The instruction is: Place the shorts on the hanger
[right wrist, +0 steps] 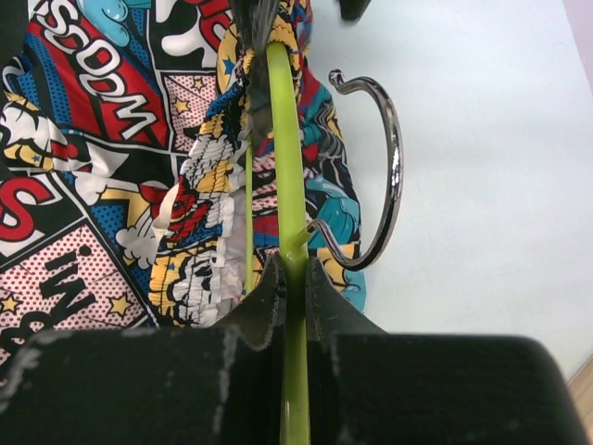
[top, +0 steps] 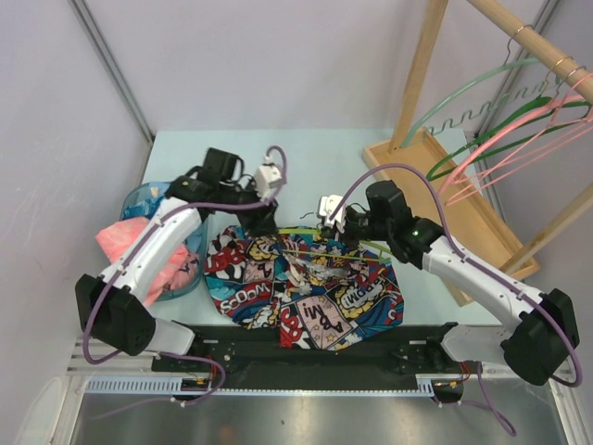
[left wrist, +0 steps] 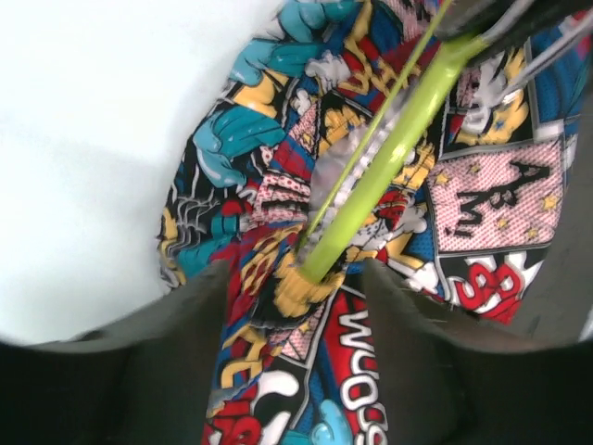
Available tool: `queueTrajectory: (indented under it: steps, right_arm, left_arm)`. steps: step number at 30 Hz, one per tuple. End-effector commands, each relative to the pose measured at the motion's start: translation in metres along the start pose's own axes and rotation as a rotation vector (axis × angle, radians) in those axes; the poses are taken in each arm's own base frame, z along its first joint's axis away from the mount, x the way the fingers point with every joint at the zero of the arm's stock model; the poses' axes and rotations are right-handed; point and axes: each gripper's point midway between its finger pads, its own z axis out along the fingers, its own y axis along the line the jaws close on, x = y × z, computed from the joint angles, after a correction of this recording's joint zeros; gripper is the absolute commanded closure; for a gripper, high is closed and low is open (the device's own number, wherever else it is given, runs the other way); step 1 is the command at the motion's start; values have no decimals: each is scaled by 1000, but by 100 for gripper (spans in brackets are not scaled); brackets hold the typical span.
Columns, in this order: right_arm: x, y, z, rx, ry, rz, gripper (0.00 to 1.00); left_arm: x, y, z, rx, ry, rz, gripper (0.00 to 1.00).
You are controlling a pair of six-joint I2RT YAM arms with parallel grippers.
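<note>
The comic-print shorts (top: 310,292) lie spread on the table in front of both arms. The thin lime hanger (top: 310,232) is held up across their far edge. In the left wrist view one end of the hanger (left wrist: 394,153) goes into the bunched waistband of the shorts (left wrist: 278,195). My left gripper (left wrist: 292,278) is open just above that spot, with the fabric showing between its jaws. My right gripper (right wrist: 294,278) is shut on the hanger (right wrist: 283,139) right beside its silver hook (right wrist: 391,167), which is held up above the table.
A blue basket (top: 139,197) with pink cloth (top: 125,239) stands at the left, under the left arm. A wooden rack (top: 422,69) on a wooden base (top: 463,190) stands at the right, with pink hangers (top: 528,144), a dark green one and a pale green one on its rail.
</note>
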Motion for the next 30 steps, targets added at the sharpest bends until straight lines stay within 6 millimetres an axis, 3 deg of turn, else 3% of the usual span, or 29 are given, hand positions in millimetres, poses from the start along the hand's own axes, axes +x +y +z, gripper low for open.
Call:
queueTrajectory:
  steps: [1, 3, 5, 9, 19, 22, 25, 26, 28, 29, 30]
  right_arm:
    - [-33, -12, 4, 25, -124, -54, 100]
    - [-33, -13, 5, 23, -127, -55, 100]
    - [-34, -13, 6, 22, -131, -55, 100]
    - [-36, -14, 7, 23, -141, -60, 100]
    - [-46, -9, 6, 12, -169, -88, 100]
    - [-49, -7, 7, 9, -179, -92, 100]
    - [-54, -7, 7, 18, -188, -94, 100]
    - [-55, -7, 7, 21, -190, -92, 100]
    - [-58, -6, 8, 24, -197, -86, 100]
    - [-59, -6, 8, 34, -195, -83, 100]
    - [-60, -7, 6, 46, -193, -62, 100]
  left_arm:
    - [-13, 20, -50, 13, -181, -59, 32]
    - [-5, 34, -69, -29, -185, -12, 30]
    - [8, 28, -75, -25, -145, 137, 29]
    - [34, 13, -66, 10, -122, 312, 23]
    - [19, 18, -20, -59, -184, 504, 25]
    - [21, 11, -7, -35, -168, 522, 32]
    - [27, 6, 0, -3, -145, 499, 52]
    - [28, 6, 1, 2, -141, 489, 65]
    - [31, 4, 1, 7, -134, 458, 83]
    - [34, 4, 2, 5, -125, 435, 98]
    - [34, 7, 3, -11, -127, 385, 100]
